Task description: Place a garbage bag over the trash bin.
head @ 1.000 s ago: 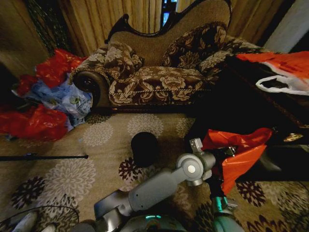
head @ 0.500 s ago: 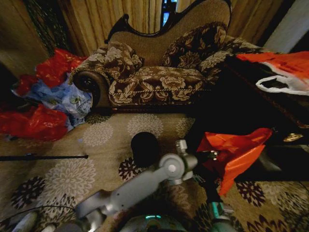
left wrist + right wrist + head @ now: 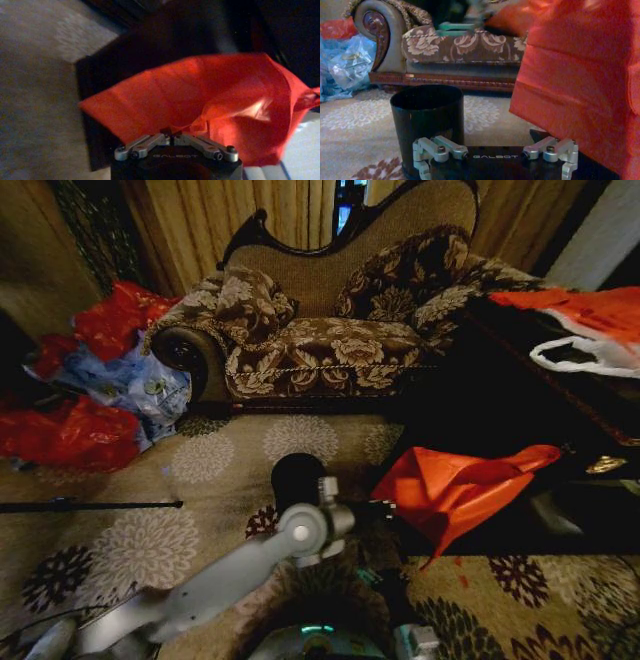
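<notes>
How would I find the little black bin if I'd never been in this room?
Start at the big flowery sofa at the back, then look down to the patterned carpet in front of it. There stands the trash bin, upright, just beyond the left arm's grey elbow. It is the plain black round can between the heaped red and blue bags and the garbage bag.

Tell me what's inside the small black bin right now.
Nothing can be made out inside the small black cylindrical trash bin: its mouth is uncovered but dark, and the bottom is out of sight. The thin red plastic garbage bag hangs beside it, pinched in the left tool.
</notes>
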{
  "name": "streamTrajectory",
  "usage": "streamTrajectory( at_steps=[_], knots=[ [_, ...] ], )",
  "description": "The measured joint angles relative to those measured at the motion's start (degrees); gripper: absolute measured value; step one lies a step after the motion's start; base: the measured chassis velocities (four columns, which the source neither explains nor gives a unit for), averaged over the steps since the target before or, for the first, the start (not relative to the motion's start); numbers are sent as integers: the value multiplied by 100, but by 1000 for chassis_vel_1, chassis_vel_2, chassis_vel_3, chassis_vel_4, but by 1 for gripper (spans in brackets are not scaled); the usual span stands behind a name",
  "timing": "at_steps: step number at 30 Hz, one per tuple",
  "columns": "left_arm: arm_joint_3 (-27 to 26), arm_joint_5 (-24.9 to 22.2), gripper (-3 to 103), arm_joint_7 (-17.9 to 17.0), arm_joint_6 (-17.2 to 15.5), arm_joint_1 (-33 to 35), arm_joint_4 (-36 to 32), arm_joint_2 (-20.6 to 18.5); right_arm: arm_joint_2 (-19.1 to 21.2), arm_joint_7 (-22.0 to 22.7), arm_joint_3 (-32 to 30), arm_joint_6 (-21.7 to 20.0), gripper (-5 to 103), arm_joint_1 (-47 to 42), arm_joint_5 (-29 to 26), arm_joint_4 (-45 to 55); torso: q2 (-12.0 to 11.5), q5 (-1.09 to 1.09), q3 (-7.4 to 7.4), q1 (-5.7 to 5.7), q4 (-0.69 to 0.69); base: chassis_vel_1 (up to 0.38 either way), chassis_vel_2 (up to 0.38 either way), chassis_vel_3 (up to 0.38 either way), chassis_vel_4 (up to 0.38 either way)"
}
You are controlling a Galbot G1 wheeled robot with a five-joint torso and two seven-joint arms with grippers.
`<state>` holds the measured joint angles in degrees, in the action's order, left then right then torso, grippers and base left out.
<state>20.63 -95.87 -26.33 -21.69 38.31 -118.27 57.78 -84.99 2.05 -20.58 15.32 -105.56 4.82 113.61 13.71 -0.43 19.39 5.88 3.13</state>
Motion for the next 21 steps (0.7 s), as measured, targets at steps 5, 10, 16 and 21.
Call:
streamTrajectory(
  at_steps=[5,10,16,21],
  knots=[
    [-736,16,0,247,-126,487,-101,-511,66,0,-26,-29,100,117,-54,-62,0,1,0,0,-1,0,0,0,0],
    [-1155,27,0,368,-227,787,-159,-742,104,11,-96,-64,100,174,-135,-83,0,1,0,0,0,0,0,0,0],
    [-1700,184,0,558,-392,1240,-248,-1077,125,14,-95,-70,100,227,-156,-161,0,1,0,0,0,0,0,0,0],
    [-2465,264,0,827,-490,1696,-145,-1503,140,10,-57,-37,100,301,-153,-321,0,2,1,0,-2,0,0,0,0]
  ],
)
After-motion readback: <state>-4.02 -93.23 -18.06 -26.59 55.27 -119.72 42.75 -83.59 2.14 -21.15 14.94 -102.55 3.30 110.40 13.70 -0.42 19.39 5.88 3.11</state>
